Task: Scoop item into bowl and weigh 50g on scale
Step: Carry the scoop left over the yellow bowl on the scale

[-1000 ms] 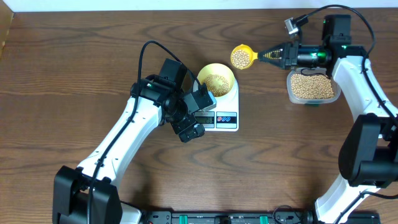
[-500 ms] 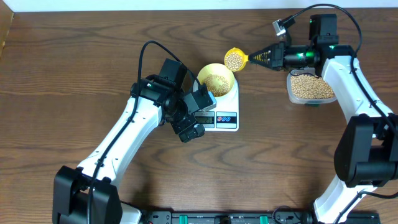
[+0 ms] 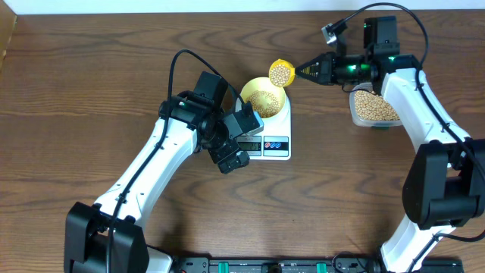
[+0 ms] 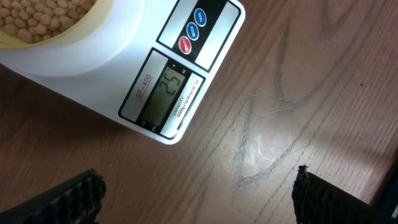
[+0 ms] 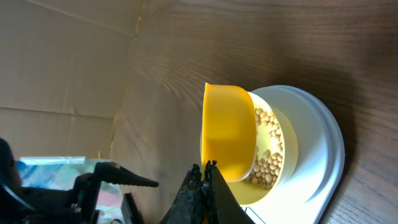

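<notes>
The white scale carries the pale-yellow bowl, which holds a layer of tan beans. My right gripper is shut on the handle of a yellow scoop full of beans, hanging at the bowl's far right rim. From the right wrist, the scoop sits tilted over the bowl and its beans. My left gripper stands open at the scale's front left corner, holding nothing. In the left wrist view the scale shows 25 on its display, beside the bowl.
A clear plastic tub of beans stands at the right, under my right arm. Bare wooden table lies in front of the scale between my left gripper's fingers.
My right gripper has carried the loaded scoop left, from just right of the bowl to its far right rim. The left arm has not moved.
</notes>
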Controlling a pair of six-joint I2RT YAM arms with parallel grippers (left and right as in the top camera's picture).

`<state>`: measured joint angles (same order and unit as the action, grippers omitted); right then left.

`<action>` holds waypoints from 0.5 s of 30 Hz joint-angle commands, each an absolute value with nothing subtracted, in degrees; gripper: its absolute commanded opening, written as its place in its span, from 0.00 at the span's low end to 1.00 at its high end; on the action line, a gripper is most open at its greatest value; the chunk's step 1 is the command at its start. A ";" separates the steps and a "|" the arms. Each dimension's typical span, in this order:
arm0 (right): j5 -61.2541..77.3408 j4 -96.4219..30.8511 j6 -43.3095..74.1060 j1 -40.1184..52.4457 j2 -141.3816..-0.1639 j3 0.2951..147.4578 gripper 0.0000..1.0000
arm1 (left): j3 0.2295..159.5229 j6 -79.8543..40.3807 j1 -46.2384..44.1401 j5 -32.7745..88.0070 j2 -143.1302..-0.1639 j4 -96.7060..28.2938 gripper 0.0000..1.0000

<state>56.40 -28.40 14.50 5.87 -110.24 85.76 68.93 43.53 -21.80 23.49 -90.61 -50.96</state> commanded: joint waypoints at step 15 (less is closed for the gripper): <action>50.46 -28.08 7.60 12.03 -111.02 85.76 0.01 | 68.79 43.90 -21.61 23.97 -90.98 -51.09 0.98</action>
